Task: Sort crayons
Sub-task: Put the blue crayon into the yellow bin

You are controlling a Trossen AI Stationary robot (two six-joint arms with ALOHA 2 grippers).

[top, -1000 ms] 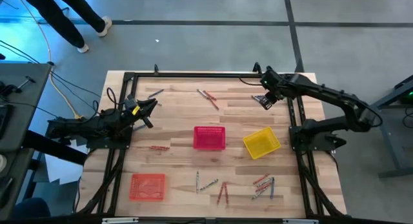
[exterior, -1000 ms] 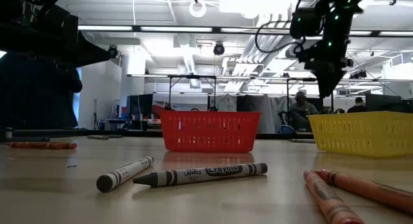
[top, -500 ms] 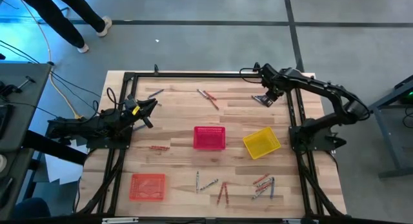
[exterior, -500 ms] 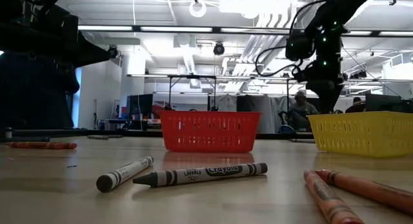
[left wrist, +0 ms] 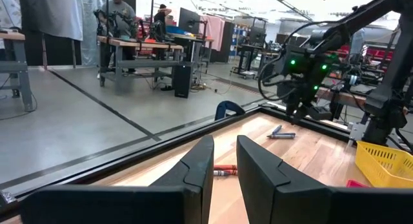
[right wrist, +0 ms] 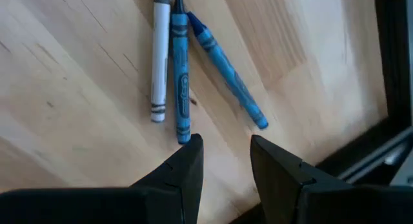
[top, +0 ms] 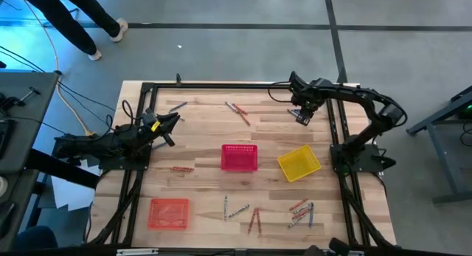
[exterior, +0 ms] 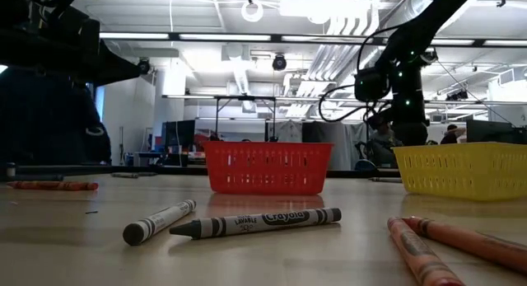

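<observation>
Blue crayons [right wrist: 213,62] lie near the table frame [right wrist: 381,50], beneath the narrowly parted right end effector [right wrist: 222,156]

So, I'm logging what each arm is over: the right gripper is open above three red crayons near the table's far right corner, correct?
Not quite: the three crayons under the open right gripper are two blue and one white, not red. The right wrist view shows them; the high view places that gripper near the far right corner.

- A red basket [top: 240,157] is on the wooden table [top: 206,130], between both grippers.
- A yellow basket [top: 299,163] is near the right gripper.
- An orange basket [top: 169,212] is far from both grippers.
</observation>
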